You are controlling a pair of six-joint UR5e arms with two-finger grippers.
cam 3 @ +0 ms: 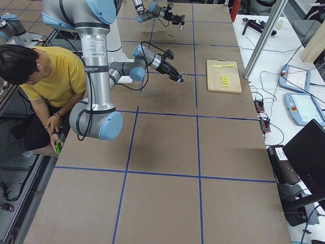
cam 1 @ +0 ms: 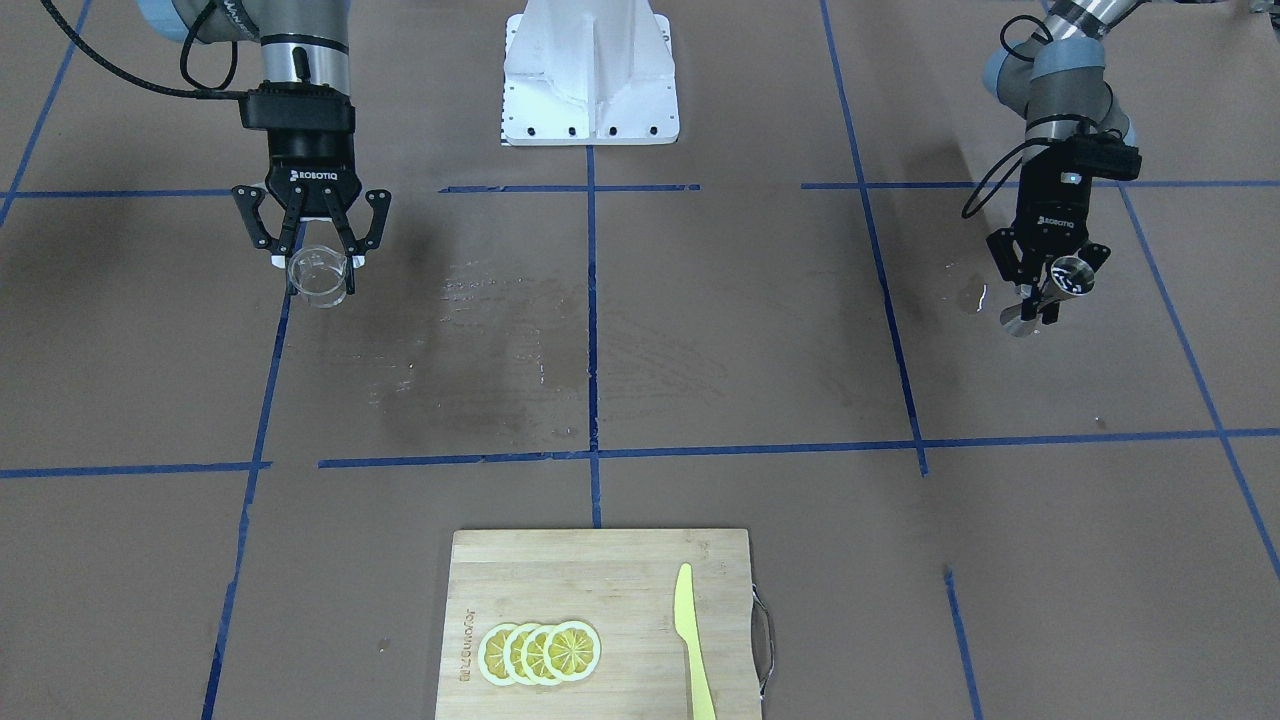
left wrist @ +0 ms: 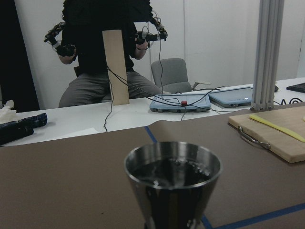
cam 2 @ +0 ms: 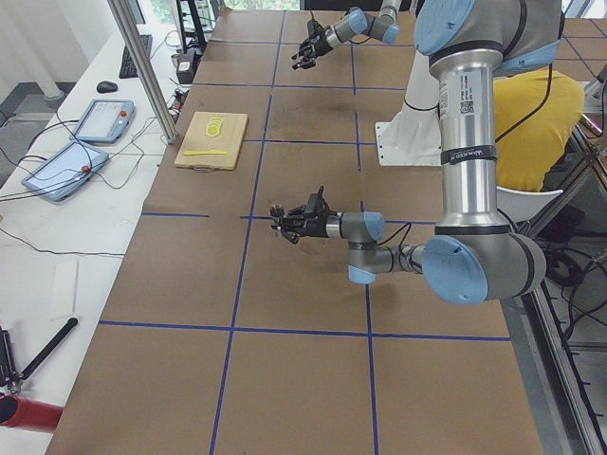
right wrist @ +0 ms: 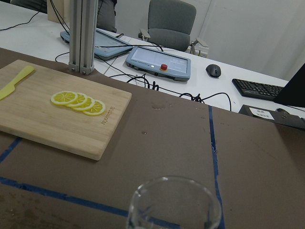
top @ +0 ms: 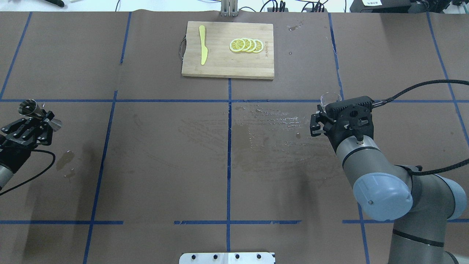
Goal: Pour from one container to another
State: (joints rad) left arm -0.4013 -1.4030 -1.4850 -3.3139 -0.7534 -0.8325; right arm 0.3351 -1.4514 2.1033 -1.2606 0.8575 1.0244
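Off the robot's-right end of the cutting board (cam 1: pixel 600 575), and nearer the robot than the board, the right tool (cam 1: pixel 316 262) pinches the clear glass cup (cam 1: pixel 320 285) mouth up, lifted off the tabletop (cam 1: pixel 700 350) as far as I can judge. Off the board's opposite end, about as far back from it, the left tool (cam 1: pixel 1042 300) is closed around the middle of the steel jigger (cam 1: pixel 1072 276), also held aloft. Cup and jigger are well apart, and the line between them runs parallel to the board's long edge. Pouring calls for the cup to travel toward the robot's left along that line, or for both to meet opposite the board's middle, cup rim above jigger mouth. From the right wrist view the cup looks empty. The jigger's bowl looks dark, but whether that is liquid or reflection I cannot tell.
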